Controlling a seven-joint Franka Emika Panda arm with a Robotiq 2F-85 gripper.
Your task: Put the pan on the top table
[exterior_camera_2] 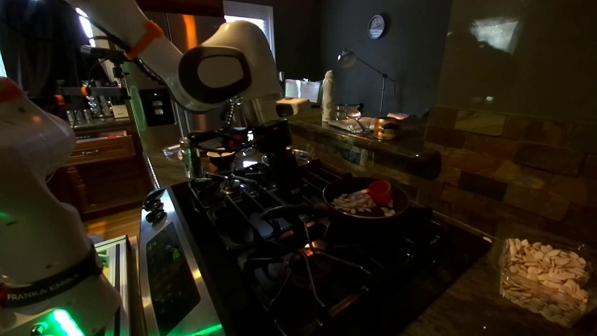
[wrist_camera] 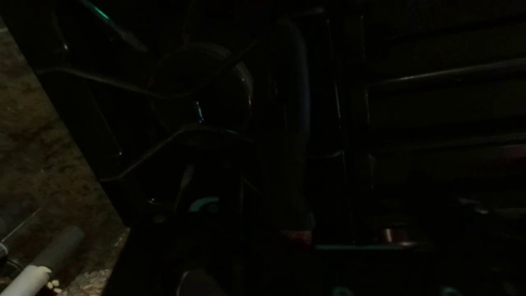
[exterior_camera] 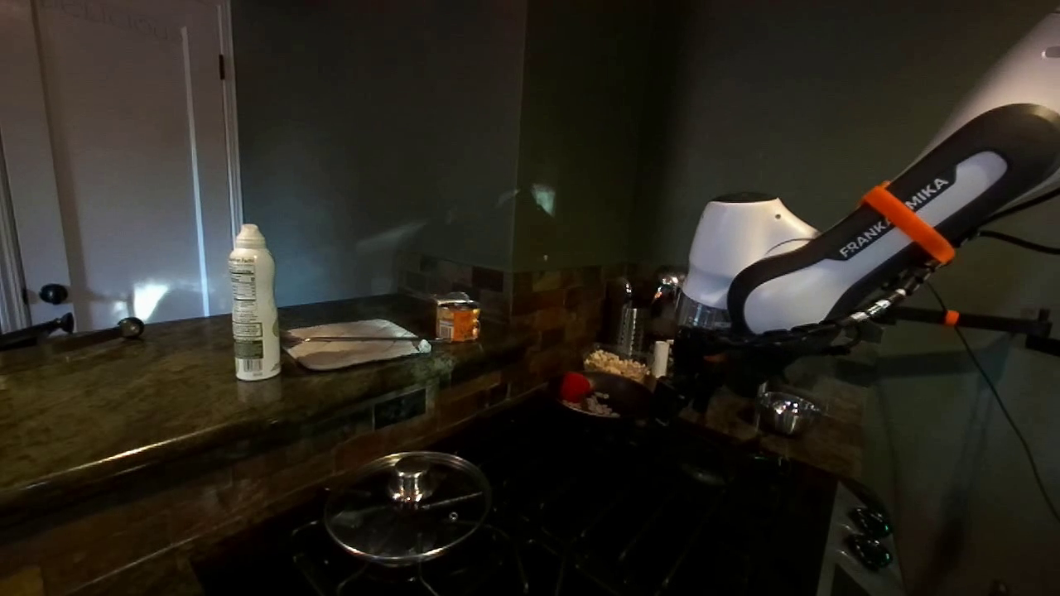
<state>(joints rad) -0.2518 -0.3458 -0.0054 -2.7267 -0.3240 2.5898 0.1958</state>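
The dark round pan (exterior_camera: 625, 392) rests on the stovetop, and it shows in an exterior view (exterior_camera_2: 357, 186) with pale seeds and a red measuring cup in it. Its dark handle (exterior_camera_2: 291, 211) points away from the raised counter; in the wrist view the handle (wrist_camera: 289, 82) is a faint dark bar. My black gripper (exterior_camera_2: 288, 184) points down close to the handle. The gripper (exterior_camera: 683, 389) blends into the dark stove, so its fingers and any contact with the handle are unclear. The top table (exterior_camera: 124, 389) is the raised speckled stone counter, also in an exterior view (exterior_camera_2: 340, 140).
On the counter stand a white bottle (exterior_camera: 254, 319) and an orange can (exterior_camera: 458, 321), with a white cloth (exterior_camera: 348, 346) between them. A glass lid (exterior_camera: 406, 517) lies on the stove. A tub of seeds (exterior_camera_2: 543, 280) and a steel cup (exterior_camera: 787, 412) stand beside the stove.
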